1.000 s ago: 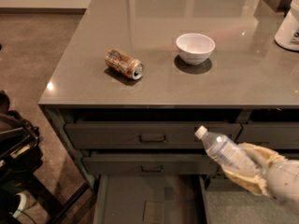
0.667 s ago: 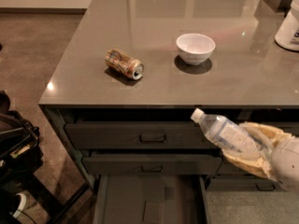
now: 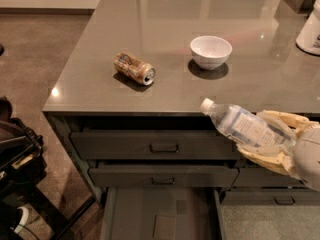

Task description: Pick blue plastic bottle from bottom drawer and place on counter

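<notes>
My gripper (image 3: 272, 139) is at the right, in front of the drawer stack, shut on the blue plastic bottle (image 3: 240, 126). The bottle is clear with a pale label and a white cap. It lies tilted, cap pointing up-left, level with the front edge of the counter (image 3: 165, 19). The cream fingers (image 3: 280, 119) wrap its lower half. The bottom drawer (image 3: 160, 214) stands pulled open below, with a bare grey floor.
A tan soda can (image 3: 134, 68) lies on its side on the counter at left-centre. A white bowl (image 3: 210, 51) sits near the middle. A large white jug (image 3: 310, 31) stands at the far right edge. Dark equipment (image 3: 15, 159) is on the floor at left.
My gripper has lifted the bottle upward and slightly left, from the level of the upper drawers to the level of the counter's front edge.
</notes>
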Motion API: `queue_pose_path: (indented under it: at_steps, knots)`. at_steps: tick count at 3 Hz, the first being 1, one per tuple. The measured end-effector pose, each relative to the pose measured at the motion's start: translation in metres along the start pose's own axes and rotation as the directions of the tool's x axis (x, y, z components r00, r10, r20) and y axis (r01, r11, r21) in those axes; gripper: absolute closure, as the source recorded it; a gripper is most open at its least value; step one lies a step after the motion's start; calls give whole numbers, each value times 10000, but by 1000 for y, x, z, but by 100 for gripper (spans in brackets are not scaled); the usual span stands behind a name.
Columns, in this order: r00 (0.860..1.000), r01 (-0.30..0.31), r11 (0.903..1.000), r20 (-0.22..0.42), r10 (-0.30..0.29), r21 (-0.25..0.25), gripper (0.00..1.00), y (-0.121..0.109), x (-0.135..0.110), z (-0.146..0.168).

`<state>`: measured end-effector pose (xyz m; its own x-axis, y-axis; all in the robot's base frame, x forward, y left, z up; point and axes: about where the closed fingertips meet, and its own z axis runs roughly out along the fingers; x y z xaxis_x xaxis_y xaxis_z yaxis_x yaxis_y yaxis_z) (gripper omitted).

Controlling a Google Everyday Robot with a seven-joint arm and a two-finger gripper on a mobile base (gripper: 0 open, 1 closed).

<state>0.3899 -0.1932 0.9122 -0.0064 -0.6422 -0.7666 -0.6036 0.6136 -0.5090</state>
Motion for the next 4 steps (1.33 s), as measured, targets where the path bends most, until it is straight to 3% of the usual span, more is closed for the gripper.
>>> queue_pose_path:
  at_steps: [1,2,3,4]
  knots:
    - [9997,-20,9994,231,28,-332,100,-10,6,14]
    - [9949,-178,9945,967,278,-1034,100,-45,33,38]
    - [9805,103,9826,1946,264,-1853,100,-78,38,80]
    - [9696,589,9659,2448,48,-2521,100,-108,35,124]
